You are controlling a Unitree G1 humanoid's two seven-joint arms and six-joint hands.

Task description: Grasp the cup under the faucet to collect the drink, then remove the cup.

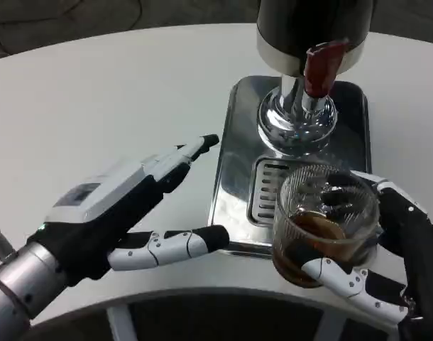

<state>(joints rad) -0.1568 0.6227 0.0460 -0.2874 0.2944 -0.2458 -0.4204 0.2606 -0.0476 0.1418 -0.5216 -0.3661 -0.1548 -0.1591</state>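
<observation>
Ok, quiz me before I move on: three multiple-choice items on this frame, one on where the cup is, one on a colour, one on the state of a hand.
1. Where is the cup?
A. standing on the white table, left of the tray
B. in the right hand, over the front edge of the drip tray
C. upside down on the grille

2. What colour is the faucet's tap handle?
A. red
B. blue
C. yellow

3. What is the left hand doing?
A. gripping the tap handle
B. holding a second cup
C. holding nothing, fingers apart, beside the tray

Answers:
1 B, white and black fingers wrap the glass with brown drink in it.
2 A, the lever below the dark dispenser body is red.
3 C, its fingers point toward the tray with nothing between them.
</observation>
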